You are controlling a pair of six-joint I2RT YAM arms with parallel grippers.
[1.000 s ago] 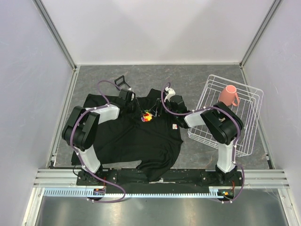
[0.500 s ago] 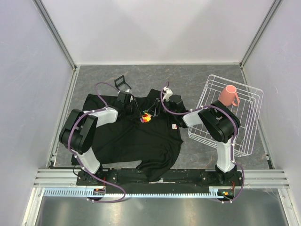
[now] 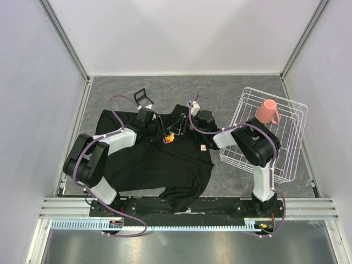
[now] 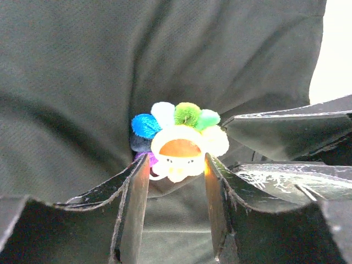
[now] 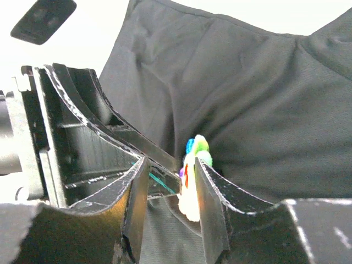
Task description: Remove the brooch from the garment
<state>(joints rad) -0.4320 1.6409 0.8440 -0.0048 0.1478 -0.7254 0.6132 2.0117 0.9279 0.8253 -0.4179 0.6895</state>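
Step in hand: seizing the brooch, which is not yet detached.

The garment (image 3: 159,165) is matte black knit, lying flat on the grey mottled desk (image 3: 231,91) with its hem at 9 o'clock. A small white-and-red label (image 3: 204,147) sits toward 4 o'clock. Just short of the collar, cloth folds radiate from the brooch (image 4: 181,137), a small round disc with a smooth pale face ringed by fuzzy pompoms in blue, white and green.

- Left gripper (image 4: 175,165): enters from 10 o'clock. Its flat black jaws flank the disc face-on; whether they pinch it or merely frame it cannot be told.
- Right gripper (image 5: 171,168): enters from 2 o'clock. Its jaws are spread, with the brooch edge-on between them – close to one jaw, a gap beside the other.

Next move, as judged: one gripper clamps the rigid disc while the other pins the limp cloth, then they pull apart.

At 3 o'clock a white wire basket (image 3: 291,137) holds a pink mug (image 3: 269,111).
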